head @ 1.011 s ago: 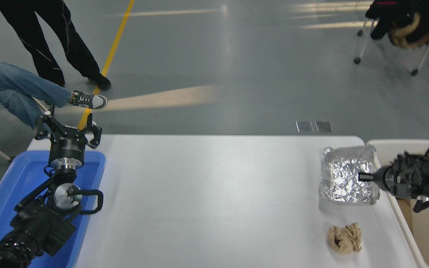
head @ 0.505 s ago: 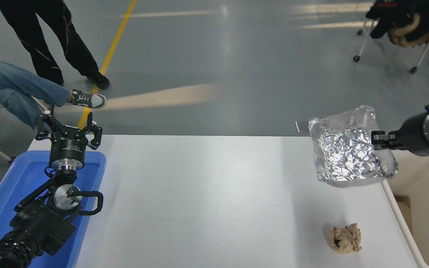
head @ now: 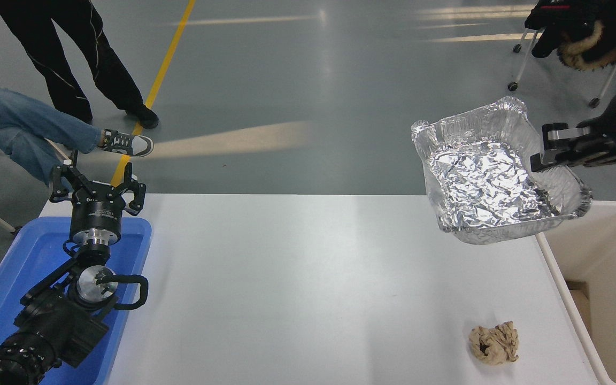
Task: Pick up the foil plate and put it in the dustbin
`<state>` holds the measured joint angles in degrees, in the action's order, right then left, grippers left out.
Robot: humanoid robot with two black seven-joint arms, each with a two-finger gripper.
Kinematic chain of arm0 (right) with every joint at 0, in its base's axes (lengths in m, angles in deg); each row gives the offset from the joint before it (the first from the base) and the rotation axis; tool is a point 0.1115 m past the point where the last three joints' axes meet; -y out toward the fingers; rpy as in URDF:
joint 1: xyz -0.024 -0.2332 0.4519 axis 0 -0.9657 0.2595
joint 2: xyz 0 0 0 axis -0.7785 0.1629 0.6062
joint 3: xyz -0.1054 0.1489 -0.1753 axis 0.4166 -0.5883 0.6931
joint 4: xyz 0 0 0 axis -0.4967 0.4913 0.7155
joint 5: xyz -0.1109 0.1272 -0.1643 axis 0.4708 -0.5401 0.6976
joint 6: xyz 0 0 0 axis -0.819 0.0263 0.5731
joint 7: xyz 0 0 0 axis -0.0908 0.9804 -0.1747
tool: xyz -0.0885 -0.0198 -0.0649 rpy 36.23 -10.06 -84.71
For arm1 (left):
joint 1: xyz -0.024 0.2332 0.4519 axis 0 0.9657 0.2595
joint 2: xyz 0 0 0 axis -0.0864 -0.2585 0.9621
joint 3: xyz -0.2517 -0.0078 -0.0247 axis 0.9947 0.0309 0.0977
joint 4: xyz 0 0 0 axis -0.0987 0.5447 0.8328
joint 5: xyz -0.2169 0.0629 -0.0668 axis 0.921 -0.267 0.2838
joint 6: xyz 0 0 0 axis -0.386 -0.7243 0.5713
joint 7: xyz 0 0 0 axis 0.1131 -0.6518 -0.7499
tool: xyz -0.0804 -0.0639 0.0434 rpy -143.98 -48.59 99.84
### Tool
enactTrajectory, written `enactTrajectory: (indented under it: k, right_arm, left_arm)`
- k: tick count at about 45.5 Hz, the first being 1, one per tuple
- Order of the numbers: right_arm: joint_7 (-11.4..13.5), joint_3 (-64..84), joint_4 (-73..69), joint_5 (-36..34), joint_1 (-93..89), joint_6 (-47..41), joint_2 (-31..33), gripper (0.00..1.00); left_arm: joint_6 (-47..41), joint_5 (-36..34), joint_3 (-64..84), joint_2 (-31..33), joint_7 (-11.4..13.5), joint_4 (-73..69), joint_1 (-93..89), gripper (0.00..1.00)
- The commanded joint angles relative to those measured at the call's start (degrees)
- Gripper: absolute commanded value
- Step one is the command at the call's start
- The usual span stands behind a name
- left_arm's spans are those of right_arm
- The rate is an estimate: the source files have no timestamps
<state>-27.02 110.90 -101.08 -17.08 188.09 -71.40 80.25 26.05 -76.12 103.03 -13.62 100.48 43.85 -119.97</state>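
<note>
The foil plate (head: pixel 487 179) is a shiny silver tray with a crinkled bottom, held high in the air over the table's far right corner, tilted. My right gripper (head: pixel 546 155) comes in from the right edge and is shut on the plate's right rim. The cream dustbin (head: pixel 597 240) stands just right of the table, below and to the right of the plate. My left gripper (head: pixel 98 188) is parked at the lower left over the blue tray, its fingers spread open and empty.
A crumpled tan paper wad (head: pixel 494 343) lies on the white table (head: pixel 308 289) near its front right. A blue tray (head: pixel 30 267) sits at the left edge. People's legs (head: pixel 62 69) stand at the far left. A chair with a dark coat (head: pixel 586 32) is at the top right.
My right gripper has lifted the foil plate off the table, up and slightly rightward, and it now hangs higher. The left arm has not moved.
</note>
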Motion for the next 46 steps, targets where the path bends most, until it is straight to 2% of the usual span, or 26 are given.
enactTrajectory:
  k: [1,10,18,25,35,42,43,45,46]
  right_arm:
    - [0.2,1.5,11.4,0.1,-16.3,5.0,3.8,0.0]
    - [0.4,-4.0,30.4,-1.2,-42.2,14.1,7.2,0.0]
    - [1.2,-13.6,48.5,-10.9,-63.8,14.9,8.2,0.0]
    - [1.6,-21.0,67.1,-16.6,-83.7,14.9,7.5,0.0]
    - [1.6,-31.6,88.2,-21.6,-104.5,14.9,2.2,0.0]
    - [4.8,-36.1,93.3,-21.7,-111.6,15.1,-1.1,0.0]
    - [5.7,-36.5,93.3,-21.7,-111.9,15.0,-1.2,0.03]
    - [8.0,-37.1,93.3,-21.8,-112.7,15.1,-1.5,0.62]
    - [9.2,-37.4,93.3,-21.8,-113.0,15.2,-1.9,0.78]
  left_arm:
    - [0.0,0.0,0.0,0.0,0.0,-0.1,-0.1,0.99]
    - [0.1,0.0,0.0,0.0,0.0,0.0,-0.1,0.99]
    - [0.0,0.0,0.0,0.0,0.0,0.0,-0.1,0.99]
    - [0.1,0.0,0.0,0.0,0.0,0.0,-0.1,0.99]
    - [0.1,0.0,0.0,0.0,0.0,0.0,-0.1,0.99]
    - [0.1,0.0,0.0,0.0,0.0,0.0,-0.1,0.99]
    - [0.1,0.0,0.0,0.0,0.0,0.0,-0.1,0.99]
    - [0.1,0.0,0.0,0.0,0.0,0.0,-0.1,0.99]
    - [0.1,0.0,0.0,0.0,0.0,0.0,-0.1,0.99]
